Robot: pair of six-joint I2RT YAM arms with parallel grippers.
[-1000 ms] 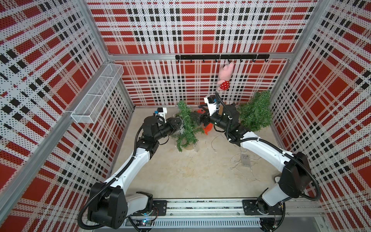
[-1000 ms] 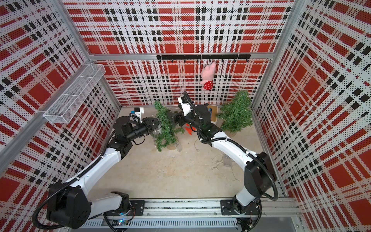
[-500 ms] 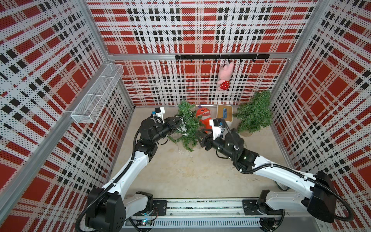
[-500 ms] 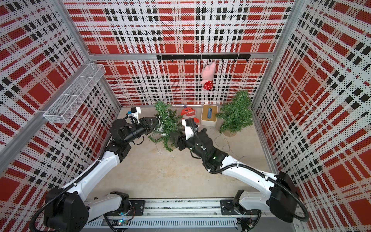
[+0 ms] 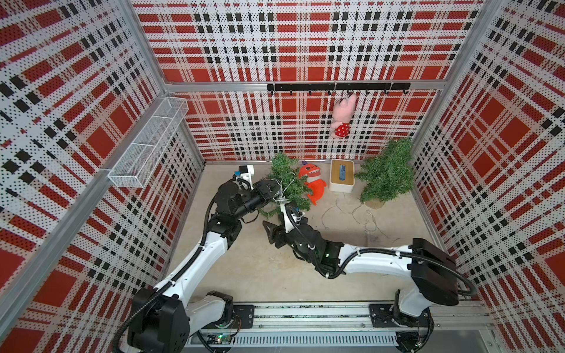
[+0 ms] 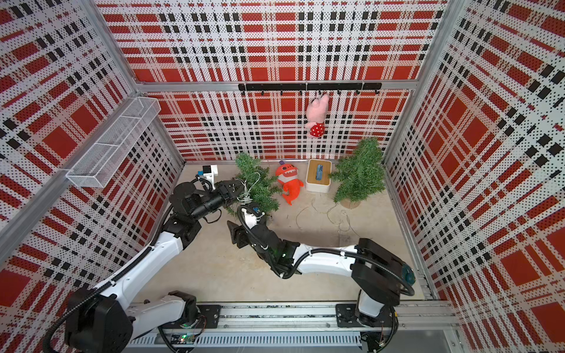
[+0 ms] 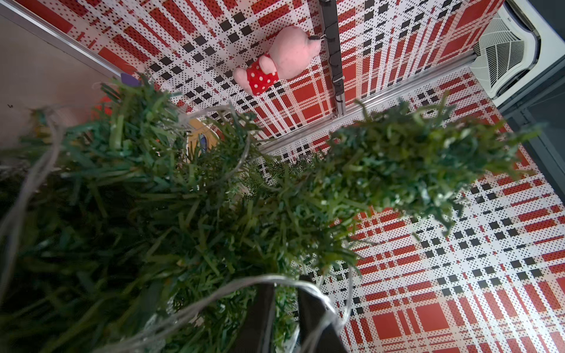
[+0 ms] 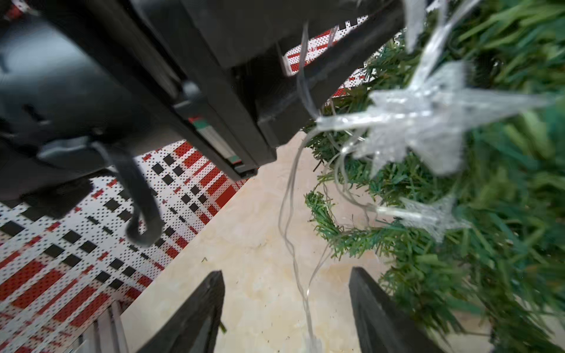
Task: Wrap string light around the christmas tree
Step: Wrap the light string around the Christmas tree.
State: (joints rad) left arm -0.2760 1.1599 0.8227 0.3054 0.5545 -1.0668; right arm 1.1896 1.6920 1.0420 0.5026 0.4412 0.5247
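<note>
A small green christmas tree [image 5: 289,183] leans near the back wall, and my left gripper [image 5: 276,191] reaches into its left side. The left wrist view shows that gripper [image 7: 286,282] part open at the tree's needles, with the string light [image 7: 214,293] looped over its fingertips. The string light's clear star bulbs [image 8: 419,119] hang on the tree [image 8: 504,198]. Its loose wire [image 5: 351,211] trails over the floor to the right. My right gripper [image 5: 270,233] is low in front of the tree and open [image 8: 286,270]. The thin wire [image 8: 293,253] runs between its fingers without being pinched.
A larger green tree [image 5: 386,171] stands at the back right. An orange shark toy [image 5: 313,183] and a white tissue box [image 5: 341,174] sit between the two trees. A pink plush [image 5: 342,117] hangs from the hook rail, and a wire basket [image 5: 149,143] is on the left wall.
My right arm swung from behind the tree round its right side to the space in front. Its jaws narrowed. The left gripper stayed part open.
</note>
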